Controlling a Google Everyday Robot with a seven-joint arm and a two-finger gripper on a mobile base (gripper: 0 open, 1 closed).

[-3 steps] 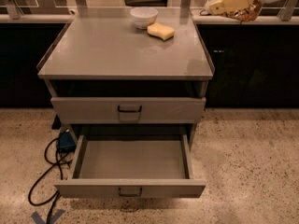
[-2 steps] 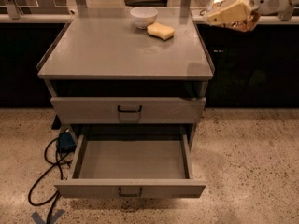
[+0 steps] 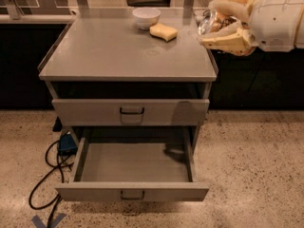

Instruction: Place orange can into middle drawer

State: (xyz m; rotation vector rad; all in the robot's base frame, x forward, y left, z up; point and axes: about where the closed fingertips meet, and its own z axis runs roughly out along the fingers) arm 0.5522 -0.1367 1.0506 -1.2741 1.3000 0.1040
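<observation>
My gripper [image 3: 212,25] comes in from the upper right, above the cabinet's right rear edge. It is shut on the orange can [image 3: 213,22], whose silvery round end shows between the cream fingers [image 3: 227,38]; most of the can is hidden by them. The middle drawer [image 3: 133,167], the lower grey one with a small dark loop handle, is pulled open below and nothing lies in it. The gripper is well above and to the right of it.
The upper drawer [image 3: 130,111] is closed. On the cabinet top [image 3: 118,51] a white bowl [image 3: 146,17] and a yellow sponge [image 3: 163,31] sit at the back. A blue box with black cables [image 3: 52,163] lies on the floor at the left.
My gripper with the can has moved left and down, closer to the cabinet's right edge. The drawers, bowl and sponge have not moved.
</observation>
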